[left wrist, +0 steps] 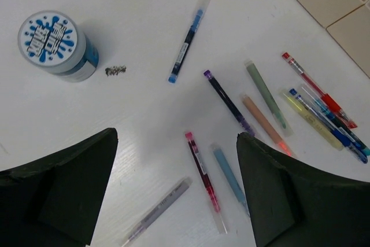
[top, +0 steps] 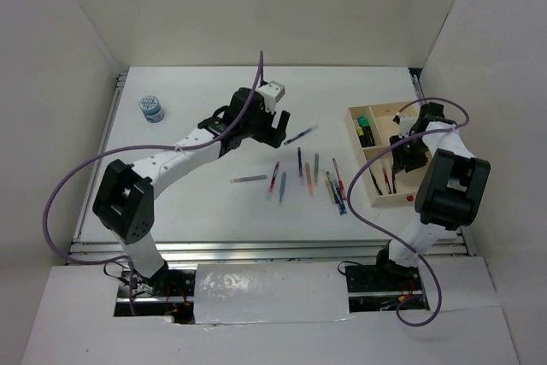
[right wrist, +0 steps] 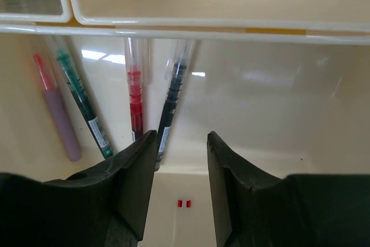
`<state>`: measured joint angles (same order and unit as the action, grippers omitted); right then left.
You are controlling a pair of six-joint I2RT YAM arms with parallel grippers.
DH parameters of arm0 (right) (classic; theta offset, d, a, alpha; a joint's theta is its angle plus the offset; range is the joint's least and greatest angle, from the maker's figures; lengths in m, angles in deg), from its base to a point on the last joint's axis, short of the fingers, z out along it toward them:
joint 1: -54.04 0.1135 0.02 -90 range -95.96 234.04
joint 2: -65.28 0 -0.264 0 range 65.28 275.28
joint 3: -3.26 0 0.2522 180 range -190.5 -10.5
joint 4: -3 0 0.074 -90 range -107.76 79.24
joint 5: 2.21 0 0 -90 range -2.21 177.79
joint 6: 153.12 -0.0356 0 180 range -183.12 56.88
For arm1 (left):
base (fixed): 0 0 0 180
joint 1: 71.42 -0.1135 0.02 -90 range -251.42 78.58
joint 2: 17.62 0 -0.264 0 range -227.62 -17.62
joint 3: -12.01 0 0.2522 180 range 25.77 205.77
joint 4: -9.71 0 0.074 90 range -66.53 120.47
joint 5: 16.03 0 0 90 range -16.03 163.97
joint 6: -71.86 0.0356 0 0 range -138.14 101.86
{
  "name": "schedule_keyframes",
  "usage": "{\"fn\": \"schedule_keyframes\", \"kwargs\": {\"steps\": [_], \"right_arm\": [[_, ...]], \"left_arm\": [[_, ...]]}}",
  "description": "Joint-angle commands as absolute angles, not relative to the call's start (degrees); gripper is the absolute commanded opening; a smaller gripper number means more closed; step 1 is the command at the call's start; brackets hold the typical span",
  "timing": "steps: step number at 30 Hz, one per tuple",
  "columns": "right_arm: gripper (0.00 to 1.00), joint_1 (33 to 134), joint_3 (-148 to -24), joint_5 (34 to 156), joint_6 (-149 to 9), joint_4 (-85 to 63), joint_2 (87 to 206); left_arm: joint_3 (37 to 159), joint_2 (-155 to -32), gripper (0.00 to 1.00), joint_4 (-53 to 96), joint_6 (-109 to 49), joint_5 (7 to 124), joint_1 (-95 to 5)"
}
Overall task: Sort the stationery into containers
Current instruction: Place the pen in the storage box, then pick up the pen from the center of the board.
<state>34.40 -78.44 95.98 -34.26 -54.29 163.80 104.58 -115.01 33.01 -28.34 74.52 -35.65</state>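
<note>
Several pens lie loose on the white table: a blue one (top: 301,134) (left wrist: 186,44), a grey one (top: 248,179) (left wrist: 159,209), a pink-red one (top: 273,175) (left wrist: 202,172), a light blue one (left wrist: 230,177), and purple (left wrist: 228,102), green-grey (left wrist: 267,96), orange (left wrist: 263,122), yellow (left wrist: 312,120) and red (left wrist: 318,88) ones. A blue-white pot (top: 152,108) (left wrist: 55,44) stands far left. My left gripper (top: 272,132) (left wrist: 176,137) is open and empty above the pens. My right gripper (top: 400,160) (right wrist: 181,137) is open and empty inside the wooden tray (top: 389,203) (right wrist: 185,33), over four pens (right wrist: 135,102).
Green and yellow highlighters (top: 366,132) sit in a far compartment of the tray. White walls enclose the table on the left, back and right. A small dark speck (left wrist: 115,70) lies beside the pot.
</note>
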Motion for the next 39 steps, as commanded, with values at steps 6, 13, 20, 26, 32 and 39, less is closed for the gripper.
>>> {"fn": "schedule_keyframes", "kwargs": {"steps": [6, 13, 20, 26, 32, 39], "right_arm": [[0.47, 35.0, -88.7, 101.5, -36.9, -61.3, 153.9], [0.48, 36.6, -94.7, 113.3, -42.5, -67.6, 143.9], [0.54, 38.4, -100.1, 119.0, -48.3, -71.9, 136.3], [0.56, 39.5, -100.2, 120.0, -48.8, -72.4, 131.4], [0.56, 40.2, -99.8, 120.8, -48.9, -71.2, 128.8], [0.59, 41.3, -99.8, 127.3, -52.3, -69.1, 129.2]], "left_arm": [[116.1, -128.9, 0.73, 23.1, -18.8, 67.7, -33.9], [131.2, -146.4, 0.62, 27.9, -15.8, 71.4, -33.5], [134.6, -152.4, 0.61, 29.3, -11.9, 73.7, -33.8], [137.1, -156.0, 0.58, 34.7, -10.2, 73.0, -34.7], [137.8, -156.3, 0.40, 39.4, -10.5, 68.4, -35.3], [141.9, -158.5, 0.31, 48.4, -14.4, 62.7, -36.4]]}}
